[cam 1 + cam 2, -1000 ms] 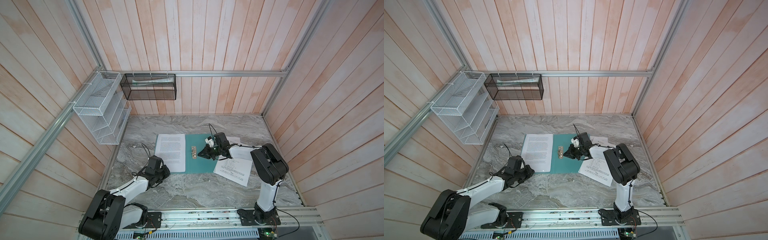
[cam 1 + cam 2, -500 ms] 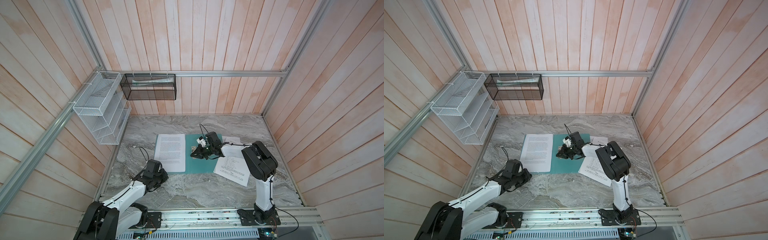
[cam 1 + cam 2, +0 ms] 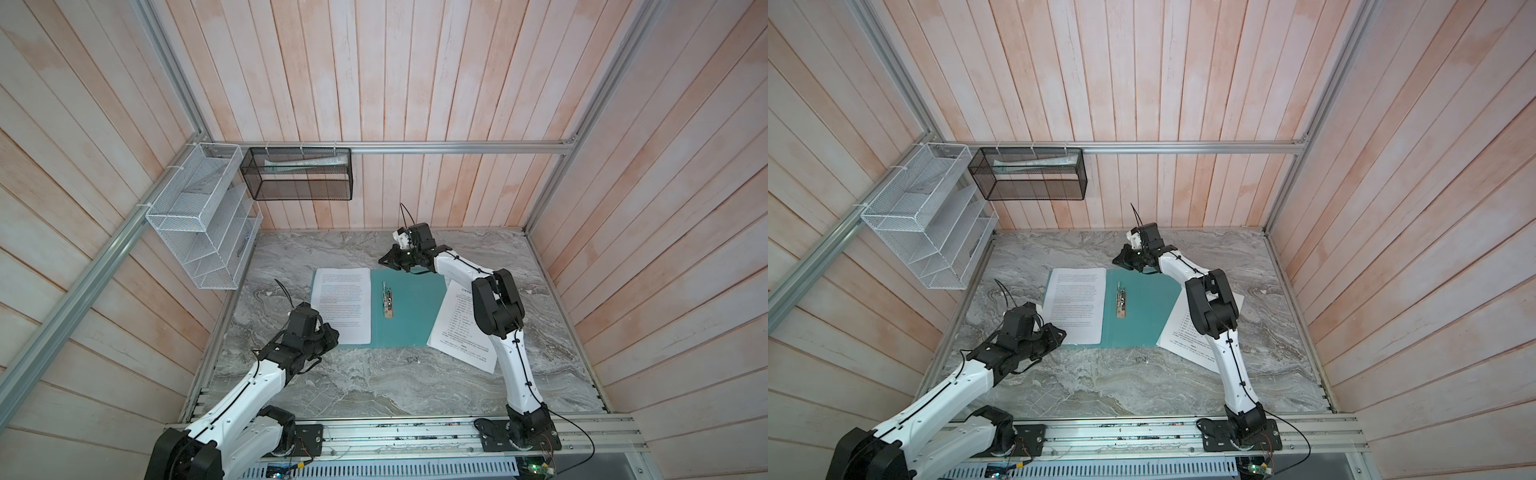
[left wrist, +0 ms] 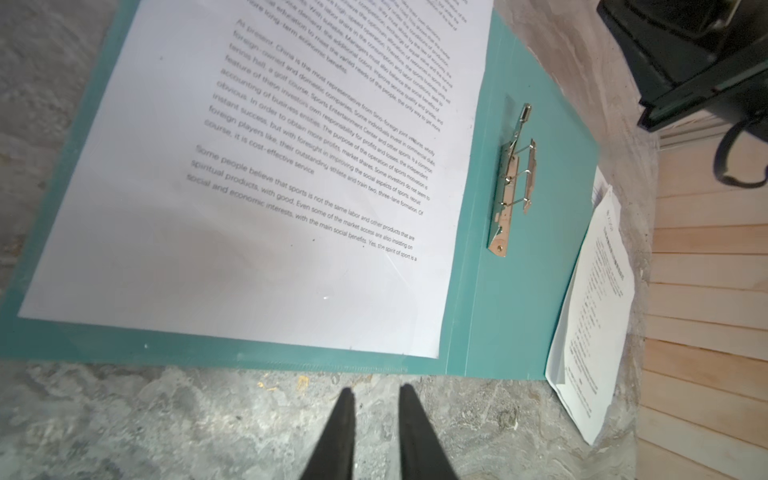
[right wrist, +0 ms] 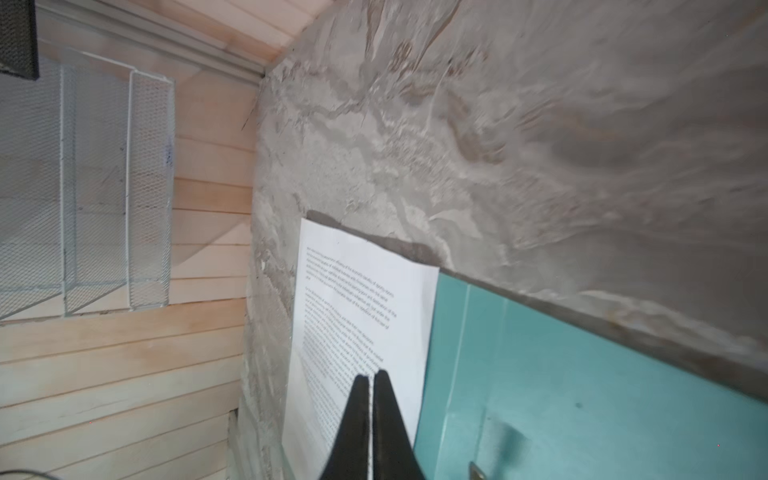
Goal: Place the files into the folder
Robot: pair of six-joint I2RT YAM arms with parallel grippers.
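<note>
**Item: filing task, status part done.**

- Folder (image 3: pixel 409 309): teal, laid open and flat on the marble surface (image 3: pixel 374 386); both covers seen in both top views. Metal clip (image 3: pixel 387 300) beside the spine, on the cover nearer the right jaws; nothing is seen held under it.
- Files, sheet 1 (image 3: pixel 341 305): printed pg. laid on the folder cover nearest the left jaws, edges roughly squared to it. Counted as placed, though not clipped. Whether one sheet or a thin stack cannot be told.
- Files, sheet 2 (image 3: pixel 457 332): printed pg. lying askew, one edge overlapping the folder's outer edge, the rest on the surface under the right arm. Judged still to be filed.
- Left gripper (image 4: pixel 376 395): jaws seen a little apart in the wrist view, nothing between; tips over bare surface just short of the folder's near edge, sheet 1 directly ahead.
- Right gripper (image 5: pixel 371 380): jaws nearly together, thin slit only, nothing held; raised above the folder's far edge, sheet 1 below and beyond the tips, sheet 2 well behind.
- Remaining (est.): sheet 2 to be moved in, squared; folder possibly to be shut.
</note>
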